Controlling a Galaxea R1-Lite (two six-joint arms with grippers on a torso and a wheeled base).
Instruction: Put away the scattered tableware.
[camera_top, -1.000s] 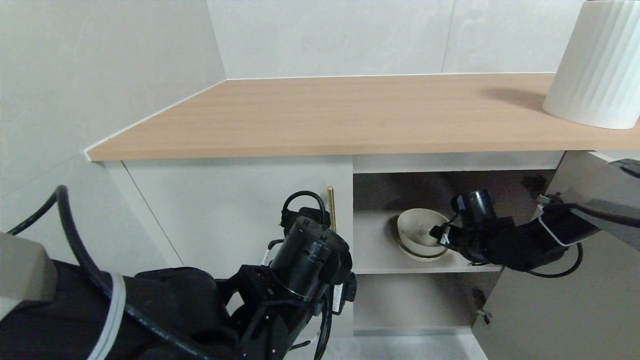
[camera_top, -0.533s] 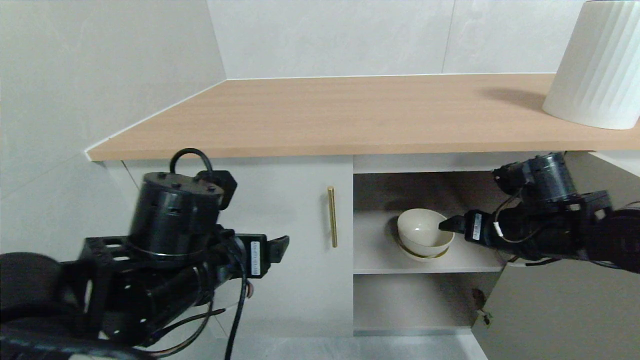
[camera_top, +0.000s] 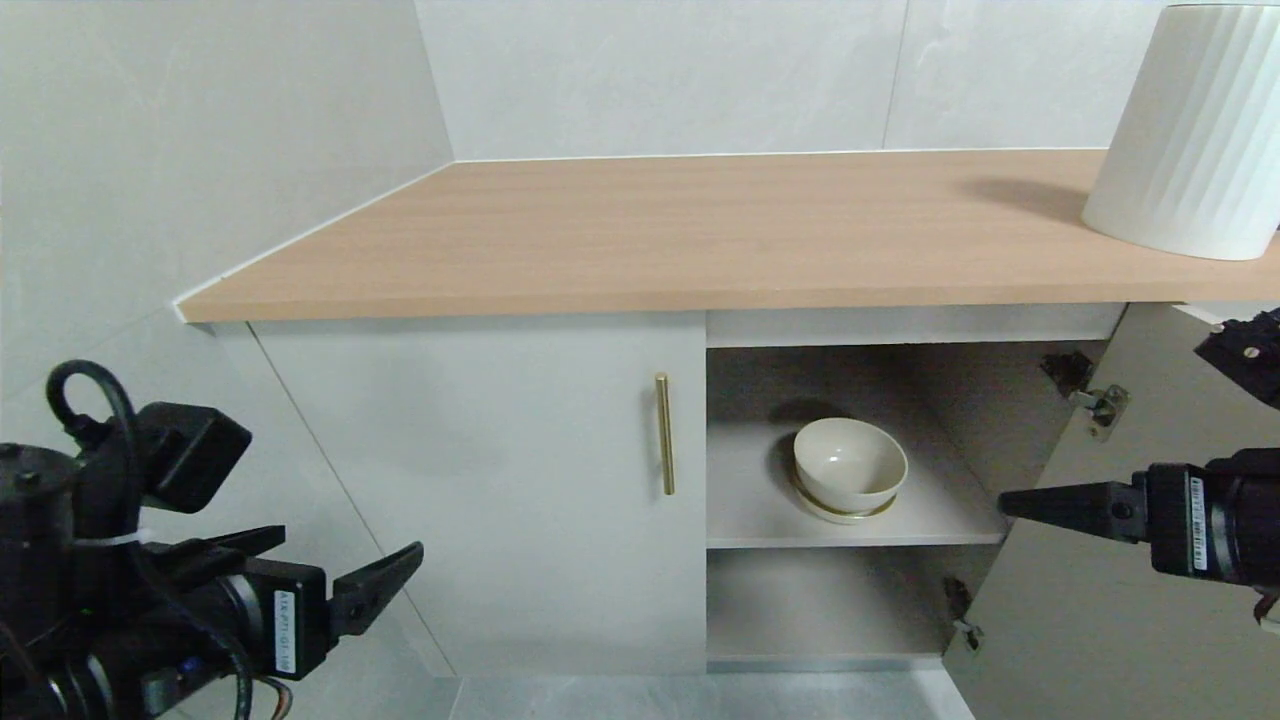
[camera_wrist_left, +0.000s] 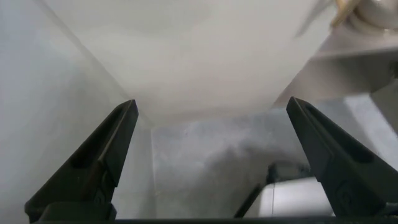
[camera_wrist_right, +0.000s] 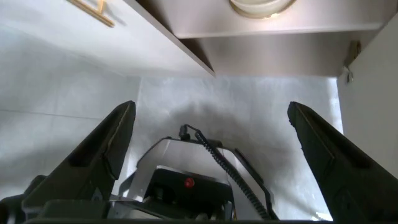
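A cream bowl (camera_top: 850, 463) sits upright on a gold-rimmed plate (camera_top: 838, 511) on the upper shelf (camera_top: 750, 515) of the open cabinet. The bowl's edge (camera_wrist_right: 258, 6) also shows in the right wrist view. My right gripper (camera_top: 1035, 502) hangs open and holds nothing, out in front of the cabinet and to the right of the bowl, well clear of it. Its fingers (camera_wrist_right: 106, 149) spread wide over the floor. My left gripper (camera_top: 350, 548) is low at the far left, in front of the wall. It is open too, and its fingers (camera_wrist_left: 106, 155) hold nothing.
The cabinet's right door (camera_top: 1100, 610) stands swung open beside my right arm. The left door is closed, with a gold bar handle (camera_top: 663, 435). A white ribbed container (camera_top: 1190, 130) stands on the wooden countertop (camera_top: 650, 230) at the right. The lower shelf (camera_top: 820, 600) is bare.
My right gripper has drawn back from the bowl, out of the cabinet and to the right. My left arm has swung left and up, away from the cabinet front. The bowl has stayed put.
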